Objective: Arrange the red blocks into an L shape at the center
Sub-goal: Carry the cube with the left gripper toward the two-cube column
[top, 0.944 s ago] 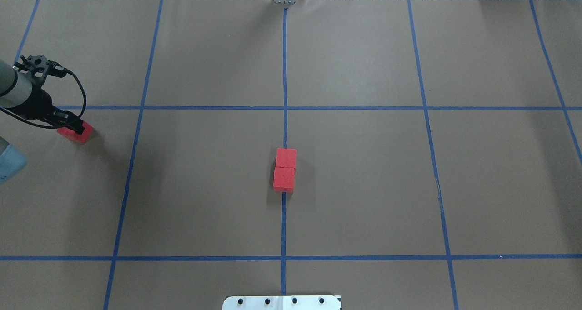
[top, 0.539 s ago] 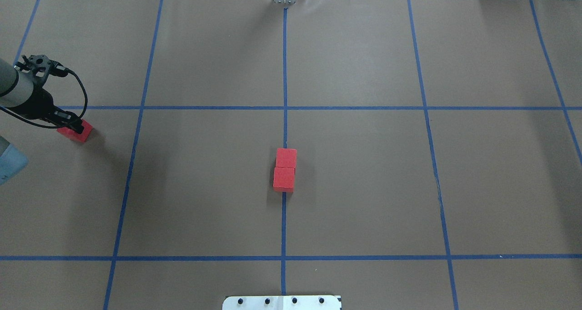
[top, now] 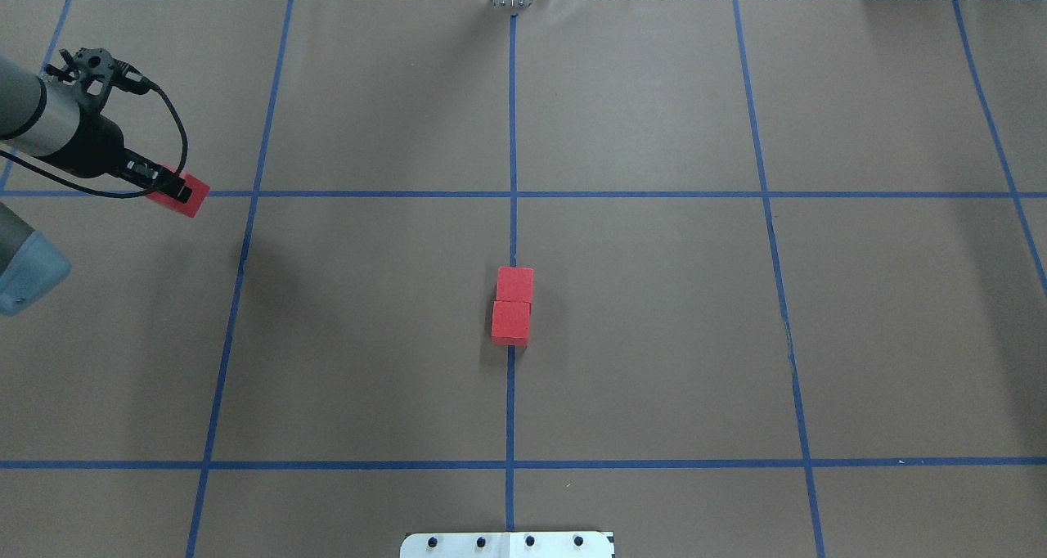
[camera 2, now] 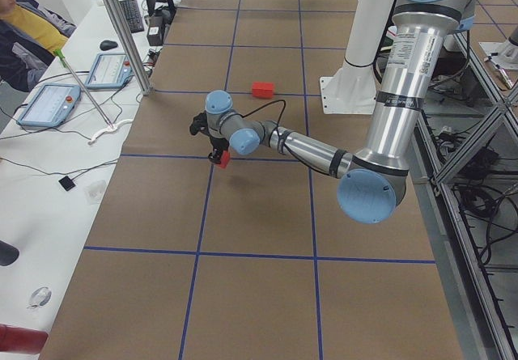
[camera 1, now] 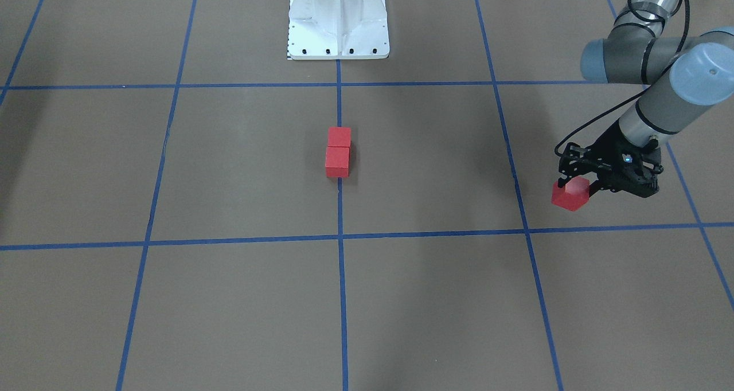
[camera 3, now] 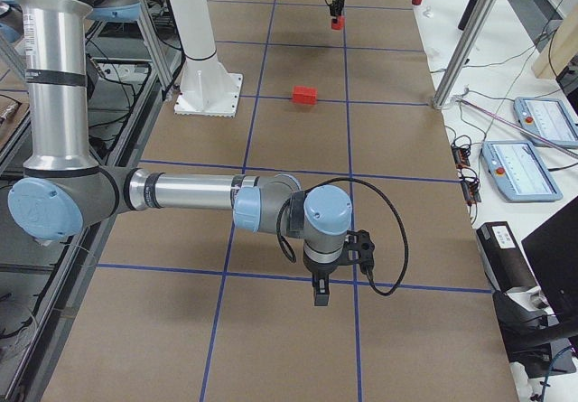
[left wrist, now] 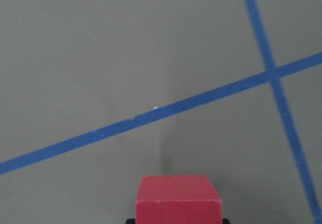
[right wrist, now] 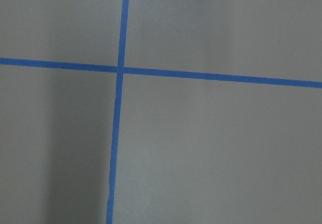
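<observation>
Two red blocks (top: 514,284) (top: 511,322) lie touching in a short row on the vertical blue tape line (top: 512,231) at the center; they also show in the front view (camera 1: 338,150). My left gripper (top: 170,187) is shut on the third red block (top: 186,198) and holds it above the table at the far left, near the horizontal tape line. The held block shows in the front view (camera 1: 569,196) and in the left wrist view (left wrist: 179,200). My right gripper (camera 3: 321,295) shows only in the exterior right view, pointing down over bare paper; I cannot tell its state.
The white robot base (camera 1: 338,18) stands at the table's near edge behind the center. An operator (camera 2: 24,28) and tablets (camera 2: 48,103) are beyond the far edge. Metal posts (camera 3: 461,45) stand at that edge.
My left gripper has lifted the third red block off the table and carried it up and a little toward the center. The two center blocks have not moved.
</observation>
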